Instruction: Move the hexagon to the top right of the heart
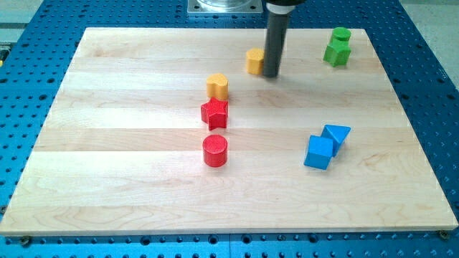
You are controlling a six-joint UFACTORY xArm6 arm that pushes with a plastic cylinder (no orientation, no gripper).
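A yellow block that looks like the hexagon (pixel 254 61) sits near the view's top centre of the wooden board (pixel 129 179). A second yellow block, rounded and seemingly the heart (pixel 218 86), lies below and left of it. My tip (pixel 272 74) stands right against the hexagon's right side, and the rod hides part of that block. The hexagon is up and to the right of the heart, with a small gap between them.
A red star (pixel 214 113) sits just below the heart, and a red cylinder (pixel 215 150) is below that. A blue cube (pixel 320 152) and a blue triangle (pixel 336 135) touch at the right. Two green blocks (pixel 338 46) sit at the top right corner.
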